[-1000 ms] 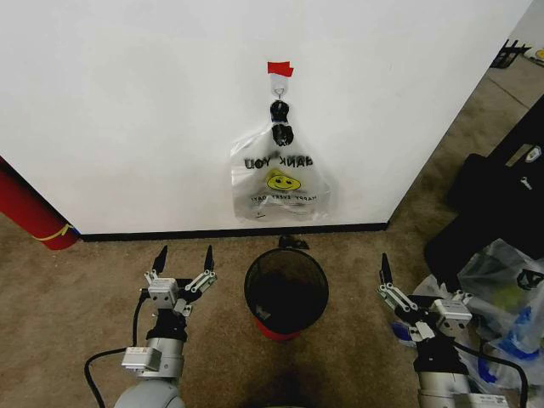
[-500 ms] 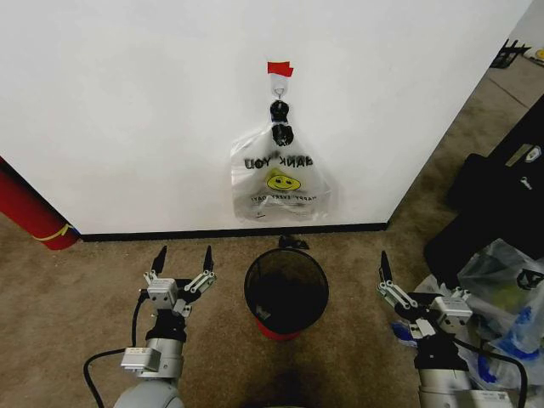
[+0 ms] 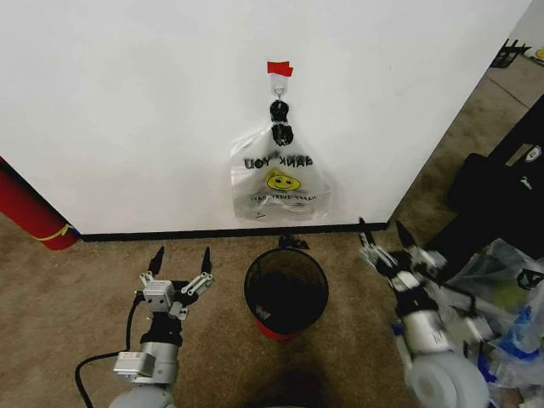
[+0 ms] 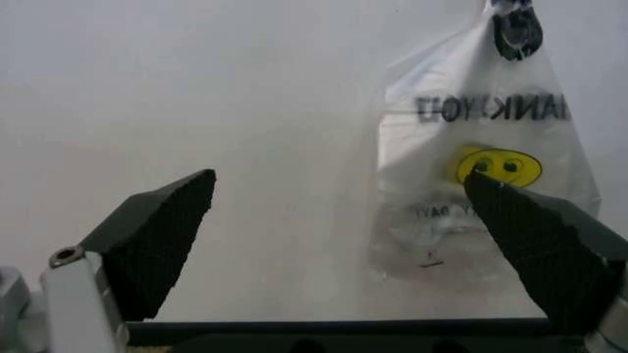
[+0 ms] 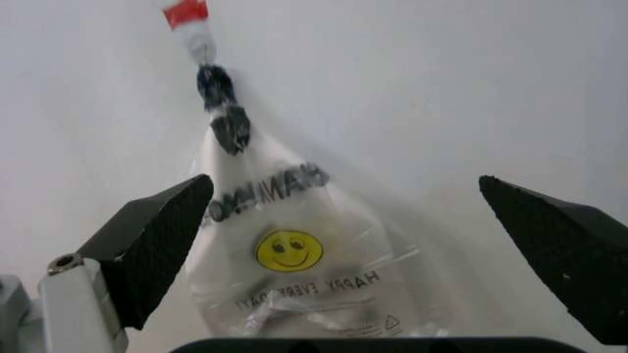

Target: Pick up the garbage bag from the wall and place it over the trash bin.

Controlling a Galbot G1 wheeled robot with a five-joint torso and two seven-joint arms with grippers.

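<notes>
The wall (image 3: 127, 110) fills the far side, plain white with a black baseboard along the carpet (image 3: 76, 280). The garbage bag (image 3: 280, 178) hangs on it from a small hook (image 3: 279, 85) under a red tape strip (image 3: 280, 69), its dark knotted handles bunched at the top. The lettering reads backwards through the plastic, and a yellow smiley sits mid-bag; I can't make out any blue on it from here. Its lower edge hangs just above the baseboard.

Near me, straight below the bag, the trash bin (image 3: 286, 289) stands on the carpet, black mesh with a red base peeking out at the near side. Its inside is too dark to read. A small dark object lies between bin and wall, too small to tell what it is.

My right gripper (image 3: 384, 242) is raised right of the bin, jaws spread wide, pointing at the wall; in its wrist view the bag (image 5: 294, 250) sits between the two fingers, well beyond them. My left gripper (image 3: 180, 263) hovers left of the bin, jaws wide and holding nothing.

Far right, clear bags (image 3: 510, 297) are cut off by the frame edge.
</notes>
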